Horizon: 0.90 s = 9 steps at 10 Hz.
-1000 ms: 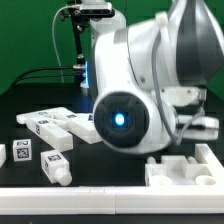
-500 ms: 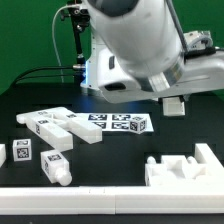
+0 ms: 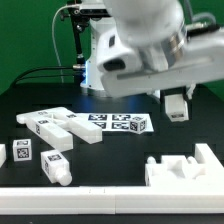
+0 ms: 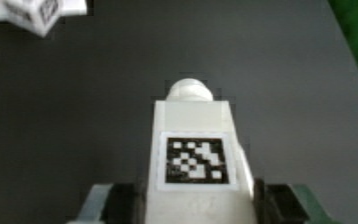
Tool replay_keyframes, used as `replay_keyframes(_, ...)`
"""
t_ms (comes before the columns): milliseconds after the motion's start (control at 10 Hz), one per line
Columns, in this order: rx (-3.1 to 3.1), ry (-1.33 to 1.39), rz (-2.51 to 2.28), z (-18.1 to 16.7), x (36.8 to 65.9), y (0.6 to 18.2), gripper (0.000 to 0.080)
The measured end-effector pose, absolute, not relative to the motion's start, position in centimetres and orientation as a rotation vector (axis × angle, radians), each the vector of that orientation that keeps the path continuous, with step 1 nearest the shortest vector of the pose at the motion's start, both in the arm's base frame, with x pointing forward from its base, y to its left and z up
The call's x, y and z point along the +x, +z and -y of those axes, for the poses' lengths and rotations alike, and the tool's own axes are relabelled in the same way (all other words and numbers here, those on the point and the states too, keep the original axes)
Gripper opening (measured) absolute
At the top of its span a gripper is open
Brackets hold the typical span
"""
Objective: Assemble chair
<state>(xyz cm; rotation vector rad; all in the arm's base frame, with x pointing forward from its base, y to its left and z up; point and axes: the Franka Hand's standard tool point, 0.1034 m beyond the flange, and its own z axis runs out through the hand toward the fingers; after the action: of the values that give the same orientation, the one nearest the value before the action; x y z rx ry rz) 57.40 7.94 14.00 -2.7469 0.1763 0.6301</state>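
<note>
My gripper (image 3: 176, 104) is shut on a white chair piece (image 3: 177, 107) and holds it above the table at the exterior view's right. In the wrist view the piece (image 4: 197, 150) runs out from between the fingers (image 4: 108, 200). It bears a black-and-white tag and ends in a rounded peg. My gripper (image 4: 197, 205) grips its sides. Other white chair parts lie at the exterior view's left: a forked frame with two legs, a tagged block (image 3: 22, 152) and a short tagged piece (image 3: 56, 166).
The marker board (image 3: 118, 123) lies mid-table. A white blocky bracket (image 3: 185, 170) stands at the front right. A white rail (image 3: 100, 205) runs along the front edge. Another tagged part (image 4: 34, 14) shows in a corner of the wrist view.
The arm's body has swung up and away from the camera, uncovering the table. The gripper with the white piece has stayed at the exterior view's right over the last half second.
</note>
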Motion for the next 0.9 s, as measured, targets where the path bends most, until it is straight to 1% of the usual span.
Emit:
replay_keyframes(100,-2.785,0.517,-0.166,-8.5,58.5,14.3,0.0284)
replay_keyframes(400,-2.868,0.181,-0.222,-7.8,59.1,13.7,0.0284)
replay_keyframes(600,-2.949,0.089,-0.107,-7.8,60.6,13.4,0.0284)
replay_keyframes(700,-2.975,-0.009,-0.064,-7.8,61.9,13.5,0.0284)
replay_keyframes(800,-3.007,-0.109,0.009,-7.8,62.5,13.3,0.0284)
replay_keyframes(900,-3.019,-0.200,0.043,-8.3,62.1,12.7,0.0284)
